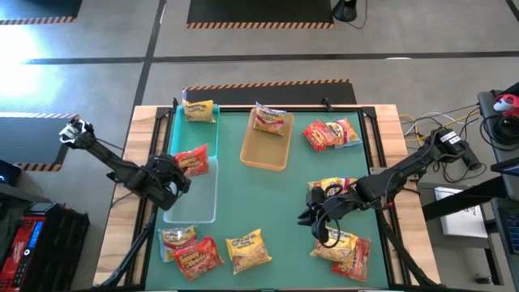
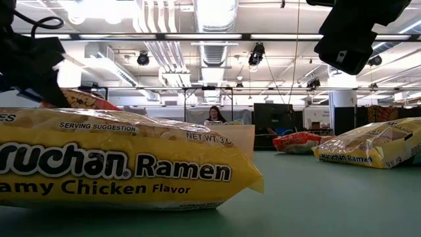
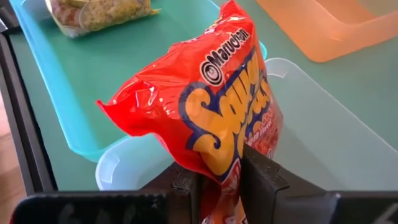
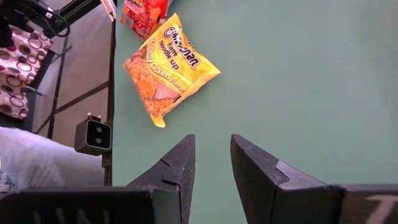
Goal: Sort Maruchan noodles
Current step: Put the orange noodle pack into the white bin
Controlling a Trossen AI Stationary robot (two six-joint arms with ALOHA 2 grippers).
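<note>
My left gripper [image 3: 221, 173] [image 1: 166, 180] is shut on a red Maruchan packet [image 3: 211, 106] [image 1: 192, 160] over the far end of the clear tray [image 1: 195, 203]. The right gripper [image 4: 212, 146] [image 1: 312, 217] is open above bare green table, just beside a yellow packet [image 1: 332, 188]. Ahead of it lie a yellow packet [image 4: 168, 68] and a red one [image 4: 143, 12]. One yellow packet [image 1: 199, 109] lies in the teal tray [image 1: 188, 134], and another packet [image 1: 268, 120] in the tan tray [image 1: 266, 150]. More packets lie flat along the near edge [image 1: 247, 250]. My left gripper pinches the red packet between its two fingers at one end [image 3: 219, 163]. The fingers reach in from the table's left side. The packet sticks out past the fingers, crinkled, above the clear tray [image 3: 323, 137]. Whether its free end touches the tray, I cannot tell.
Red and orange packets [image 1: 328, 134] lie at the far right. A yellow pile [image 1: 345, 251] sits at the near right, and red and yellow ones [image 1: 190, 250] at the near left. A large yellow packet [image 2: 118, 164] fills the low view. A person [image 2: 214, 115] sits far behind the table.
</note>
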